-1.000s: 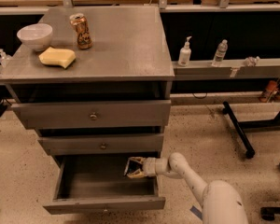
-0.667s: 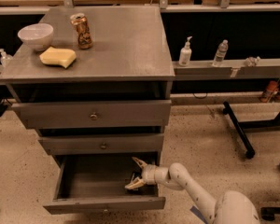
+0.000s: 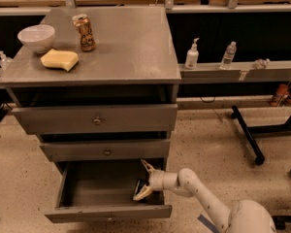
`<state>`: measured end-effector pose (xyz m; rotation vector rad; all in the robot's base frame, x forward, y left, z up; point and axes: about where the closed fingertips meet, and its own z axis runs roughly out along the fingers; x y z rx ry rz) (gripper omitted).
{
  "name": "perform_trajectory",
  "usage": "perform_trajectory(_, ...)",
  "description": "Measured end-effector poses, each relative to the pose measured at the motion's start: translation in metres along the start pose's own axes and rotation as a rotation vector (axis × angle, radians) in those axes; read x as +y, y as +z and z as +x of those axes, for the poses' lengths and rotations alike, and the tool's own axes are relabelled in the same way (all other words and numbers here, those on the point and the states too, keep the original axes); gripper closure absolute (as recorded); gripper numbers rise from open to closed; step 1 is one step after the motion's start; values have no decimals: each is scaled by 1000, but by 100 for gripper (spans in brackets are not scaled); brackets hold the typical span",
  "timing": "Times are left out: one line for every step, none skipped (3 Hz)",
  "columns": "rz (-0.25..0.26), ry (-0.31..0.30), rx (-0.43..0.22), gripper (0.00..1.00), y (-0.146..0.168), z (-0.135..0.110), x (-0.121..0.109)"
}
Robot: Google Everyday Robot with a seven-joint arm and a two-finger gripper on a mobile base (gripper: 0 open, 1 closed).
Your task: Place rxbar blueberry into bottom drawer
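The bottom drawer (image 3: pixel 106 211) is pulled out, and its dark inside shows. My gripper (image 3: pixel 143 181) reaches into the drawer's right side from the right, with the fingers spread wide apart. A small dark bar, the rxbar blueberry (image 3: pixel 138 186), sits low in the drawer just beside the lower fingertip (image 3: pixel 141 195). The fingers do not close on it. Part of the bar is hidden by the finger.
The two upper drawers (image 3: pixel 97 120) are shut. On the cabinet top stand a white bowl (image 3: pixel 36 36), a yellow sponge (image 3: pixel 60 59) and a can (image 3: pixel 84 32). Bottles (image 3: pixel 191 56) stand on a ledge to the right. A black stand leg (image 3: pixel 246 134) lies on the floor to the right.
My gripper has moved a little in the bottom drawer, and its fingers have spread apart. The bar it held now sits low in the drawer by the lower finger.
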<state>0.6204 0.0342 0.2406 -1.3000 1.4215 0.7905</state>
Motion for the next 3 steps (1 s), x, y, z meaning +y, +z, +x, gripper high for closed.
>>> perform_trajectory(48,4,-9,0,-38,-10,7)
perform_trajectory(104,69,-25,0,-93,5,34)
perform_trajectory(145,79,-21,0,-115,11,32)
